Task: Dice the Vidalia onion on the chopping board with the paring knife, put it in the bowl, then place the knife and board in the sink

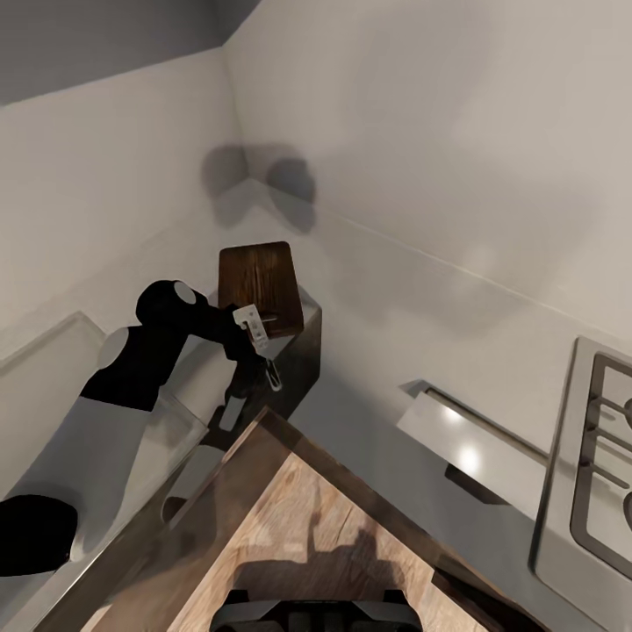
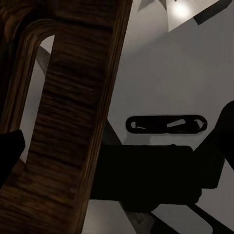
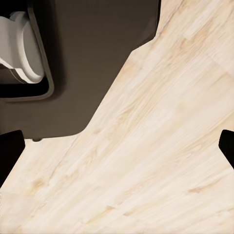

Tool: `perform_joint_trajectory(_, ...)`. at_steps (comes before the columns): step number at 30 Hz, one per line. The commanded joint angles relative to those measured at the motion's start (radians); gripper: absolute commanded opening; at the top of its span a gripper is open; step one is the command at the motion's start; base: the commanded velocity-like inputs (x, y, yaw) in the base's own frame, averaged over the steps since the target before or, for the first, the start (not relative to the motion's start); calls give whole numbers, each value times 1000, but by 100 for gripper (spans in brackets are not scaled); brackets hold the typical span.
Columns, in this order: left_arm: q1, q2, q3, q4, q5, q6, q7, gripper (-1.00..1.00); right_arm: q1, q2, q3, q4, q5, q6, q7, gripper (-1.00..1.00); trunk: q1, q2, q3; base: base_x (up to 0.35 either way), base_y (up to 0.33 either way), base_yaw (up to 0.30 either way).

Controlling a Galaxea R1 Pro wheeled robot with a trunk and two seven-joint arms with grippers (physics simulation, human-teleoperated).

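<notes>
The dark brown chopping board point(image 1: 259, 283) is lifted off the grey countertop point(image 1: 412, 307) near the wall corner, tilted on its edge. My left gripper point(image 1: 266, 349) is open around its near lower edge. In the left wrist view the board point(image 2: 73, 107) with its handle slot is very close, and one dark finger point(image 2: 9, 153) shows beside it. Beyond it is a grey surface with a dark oval reflection point(image 2: 165, 124). My right gripper point(image 3: 117, 146) hangs open over the pale wooden floor, holding nothing. The onion, paring knife and bowl are out of view.
A steel hob point(image 1: 592, 456) is set into the counter at the right. A flat pale metal panel point(image 1: 48, 360) lies at the left under my left arm. The counter's inner front corner point(image 1: 263, 414) points away from my base over the wooden floor point(image 1: 316, 527). White walls close the back.
</notes>
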Motion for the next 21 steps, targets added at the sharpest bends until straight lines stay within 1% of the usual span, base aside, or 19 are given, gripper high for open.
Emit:
perform_joint_trajectory(1, 0, 0, -2, 27, -5, 8, -1, 100, 0, 2, -2, 1, -3, -4, 4, 100, 1, -1, -1, 0, 0, 0)
perform_joint_trajectory(2, 0, 2, -2, 27, -5, 8, -1, 100, 0, 2, -2, 1, -3, -4, 4, 100, 1, -1, -1, 0, 0, 0)
perform_joint_trajectory(3, 0, 8, -2, 28, -5, 7, -1, -100, 0, 2, -2, 1, -3, -4, 4, 100, 1, -1, -1, 0, 0, 0)
perform_joint_trajectory(8, 0, 14, -4, 46, -5, 7, 0, -100, 0, 3, -3, 1, -3, -4, 4, 100, 1, -1, -1, 0, 0, 0)
perform_joint_trajectory(21, 0, 14, -5, 53, -6, 5, -1, -100, 0, 3, -3, 1, -3, -4, 4, 100, 1, -1, -1, 0, 0, 0)
